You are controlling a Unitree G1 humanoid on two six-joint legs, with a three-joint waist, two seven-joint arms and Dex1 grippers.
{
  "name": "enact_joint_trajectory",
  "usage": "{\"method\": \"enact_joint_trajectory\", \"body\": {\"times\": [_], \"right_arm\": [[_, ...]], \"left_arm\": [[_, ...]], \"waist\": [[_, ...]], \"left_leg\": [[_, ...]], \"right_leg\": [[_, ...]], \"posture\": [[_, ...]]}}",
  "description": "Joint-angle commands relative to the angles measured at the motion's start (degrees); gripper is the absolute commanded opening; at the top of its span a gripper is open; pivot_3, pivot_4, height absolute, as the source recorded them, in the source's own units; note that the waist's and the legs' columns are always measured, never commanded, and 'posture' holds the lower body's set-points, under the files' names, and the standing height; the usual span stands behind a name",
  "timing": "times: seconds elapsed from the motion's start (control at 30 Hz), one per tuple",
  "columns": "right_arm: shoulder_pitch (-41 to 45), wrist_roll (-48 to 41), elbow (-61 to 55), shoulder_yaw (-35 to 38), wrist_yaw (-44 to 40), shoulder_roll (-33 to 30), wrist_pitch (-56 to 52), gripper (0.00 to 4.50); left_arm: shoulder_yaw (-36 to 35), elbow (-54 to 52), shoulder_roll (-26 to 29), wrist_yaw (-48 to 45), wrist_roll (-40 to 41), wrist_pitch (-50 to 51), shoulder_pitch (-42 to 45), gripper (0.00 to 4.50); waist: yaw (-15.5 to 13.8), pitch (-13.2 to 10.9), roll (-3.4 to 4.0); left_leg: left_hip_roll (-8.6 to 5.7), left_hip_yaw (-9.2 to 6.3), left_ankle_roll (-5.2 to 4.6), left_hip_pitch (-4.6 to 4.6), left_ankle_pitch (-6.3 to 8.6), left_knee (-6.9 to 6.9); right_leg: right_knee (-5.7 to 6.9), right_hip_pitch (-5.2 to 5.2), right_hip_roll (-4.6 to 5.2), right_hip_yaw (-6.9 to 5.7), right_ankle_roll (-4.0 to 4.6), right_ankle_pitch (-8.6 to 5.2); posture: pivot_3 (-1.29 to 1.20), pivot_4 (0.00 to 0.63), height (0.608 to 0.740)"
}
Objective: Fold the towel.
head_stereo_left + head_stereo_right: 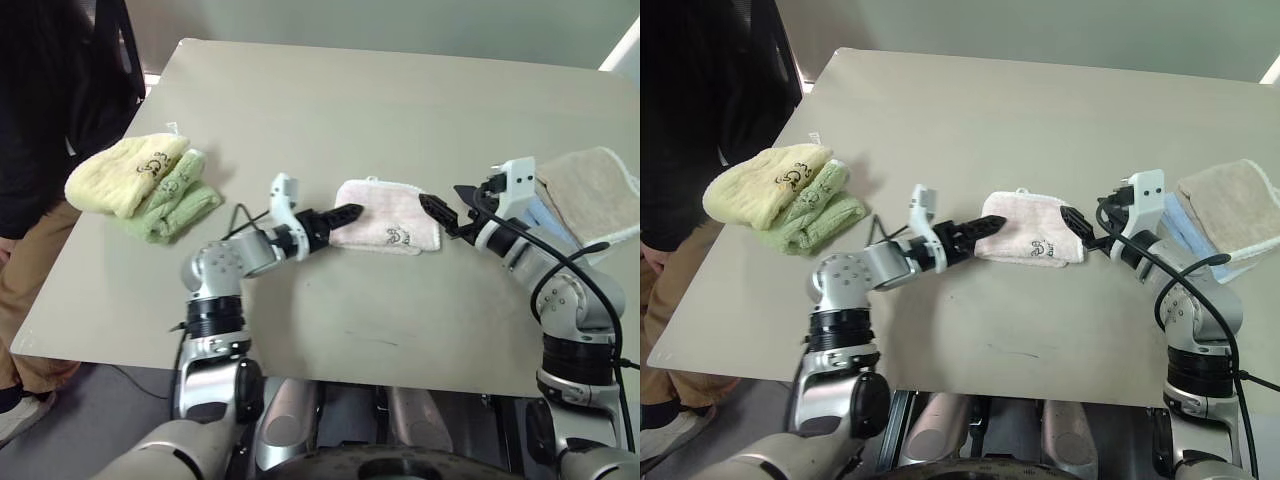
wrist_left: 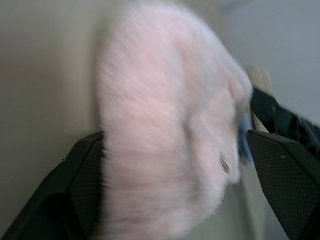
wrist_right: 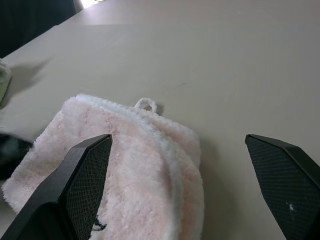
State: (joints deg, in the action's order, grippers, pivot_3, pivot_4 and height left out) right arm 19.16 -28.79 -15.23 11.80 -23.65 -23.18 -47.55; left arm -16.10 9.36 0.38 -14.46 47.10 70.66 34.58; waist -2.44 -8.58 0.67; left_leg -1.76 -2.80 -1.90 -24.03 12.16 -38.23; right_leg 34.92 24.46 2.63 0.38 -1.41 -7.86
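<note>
Here the pink towel (image 1: 385, 230) is lying folded into a small, plump rectangle near the middle of the beige table (image 1: 380, 120), and everything else is being placed from it. Its underside and inner layers are staying hidden inside the fold. In the left wrist view the terry pile is smearing into a pale blur, so the weave there is hard to make out, and the dark embroidered mark is showing as little more than a speck. The right wrist view is showing it more crisply: fluffy looped cloth, a white trim running along the curved edge, and a small white loop (image 3: 145, 104) sticking out at the far side.

The left gripper (image 1: 335, 217) is sitting at the towel's left edge with its two black fingers spread wide, the cloth lying between them; whether they are touching it is unclear. The right gripper (image 1: 440, 215) is hovering just beside the towel's right edge, its textured black fingers likewise standing wide apart and holding nothing.

Well to the towel's left, a soft yellow towel (image 1: 125, 172) is resting on top of a green towel (image 1: 180, 205), both folded into rounded bundles. Beyond them a person (image 1: 45, 120) in dark clothing is being cut off by the frame. To the towel's right, a beige towel (image 1: 592, 190) with white edging is lying flat over something pale blue (image 1: 545, 215), partly hidden behind the right arm.
</note>
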Motion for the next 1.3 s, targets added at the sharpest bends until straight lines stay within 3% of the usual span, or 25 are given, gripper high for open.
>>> {"method": "enact_joint_trajectory", "body": {"times": [0.03, 0.1, 0.2, 0.5, 0.57, 0.8, 1.03, 1.17, 1.3], "right_arm": [[-0.3, -1.6, -3.5, 2.5, 0.6, -1.0, 0.0, 4.50], [-0.7, -2.2, -4.1, 3.3, 0.3, -1.6, -0.4, 4.50], [-1.8, -3.2, -4.9, 4.6, -0.4, -2.7, -0.6, 4.50], [-2.5, -3.9, -4.6, 5.6, 0.3, -4.1, -0.1, 4.50], [-2.5, -3.8, -4.5, 5.7, 0.7, -4.0, 0.0, 4.50], [-1.9, -3.2, -3.3, 5.7, 2.0, -3.8, 0.9, 4.50], [-1.6, -3.1, -2.1, 5.2, 2.0, -3.9, 1.6, 4.50], [-0.8, -3.0, -1.1, 3.6, 1.6, -3.2, 2.0, 4.50], [0.4, -2.6, 0.4, 2.6, 0.9, -3.3, 2.7, 4.50]], "left_arm": [[2.5, -0.8, -1.4, 0.2, 0.3, 1.9, 0.8, 4.49], [3.0, -0.5, -1.9, 0.6, -0.1, 2.2, 1.0, 4.49], [2.0, 0.9, -2.1, 1.7, -0.9, 1.2, 1.5, 3.95], [-2.4, -0.6, -2.4, 3.5, 0.7, -0.8, 1.2, 0.54], [-3.8, -1.9, -2.7, 4.3, 1.5, -1.4, 1.5, 0.01], [-9.8, -7.5, 0.0, 8.1, 4.5, -5.6, 5.5, 0.01], [-24.5, -10.9, 18.3, 12.7, 11.2, -10.5, 13.5, 0.01], [-32.7, -6.8, 29.5, 13.5, 11.7, -12.2, 10.0, 0.01], [-35.1, -5.2, 34.0, 12.2, 10.4, -12.0, 1.0, 0.01]], "waist": [[0.2, 0.0, 0.00], [0.3, 0.0, 0.00], [0.3, 0.0, 0.00], [0.8, 0.0, -0.01], [0.8, 0.0, -0.01], [0.8, 0.0, -0.05], [1.7, -0.1, -0.12], [1.7, -0.1, -0.06], [1.7, -0.1, -0.06]], "left_leg": [[-0.01, 0.01, 0.01, 0.00, -0.01, 0.00], [0.00, 0.03, 0.09, 0.02, -0.04, 0.01], [0.02, 0.02, 0.48, 0.03, -0.31, 0.08], [0.01, 0.07, 0.43, 0.04, -0.28, 0.09], [0.01, 0.07, 0.40, 0.05, -0.26, 0.09], [0.02, 0.08, 0.41, 0.04, -0.27, 0.10], [0.10, 0.09, 0.56, 0.03, -0.28, 0.27], [0.03, 0.07, 0.57, 0.03, -0.19, 0.26], [-0.01, 0.05, 0.59, 0.01, -0.03, 0.21]], "right_leg": [[-0.01, 0.01, 0.00, 0.03, -0.22, -0.12], [0.01, 0.03, -0.01, 0.04, -0.49, -0.28], [0.02, 0.03, -0.02, 0.03, -0.57, -0.33], [0.02, 0.05, -0.04, 0.14, -0.64, -0.34], [0.02, 0.05, -0.04, 0.14, -0.65, -0.34], [0.01, 0.08, -0.06, 0.16, -0.67, -0.33], [0.00, 0.29, -0.29, 0.30, -0.63, -0.27], [0.00, 0.29, -0.29, 0.44, -0.75, -0.48], [0.00, 0.32, -0.29, 0.47, -0.33, -0.39]], "posture": [[0.00, 0.150, 0.736], [0.00, 0.150, 0.736], [0.00, 0.150, 0.736], [0.00, 0.150, 0.736], [0.00, 0.150, 0.736], [0.00, 0.150, 0.736], [0.00, 0.150, 0.736], [0.00, 0.150, 0.736], [0.00, 0.150, 0.736]]}}
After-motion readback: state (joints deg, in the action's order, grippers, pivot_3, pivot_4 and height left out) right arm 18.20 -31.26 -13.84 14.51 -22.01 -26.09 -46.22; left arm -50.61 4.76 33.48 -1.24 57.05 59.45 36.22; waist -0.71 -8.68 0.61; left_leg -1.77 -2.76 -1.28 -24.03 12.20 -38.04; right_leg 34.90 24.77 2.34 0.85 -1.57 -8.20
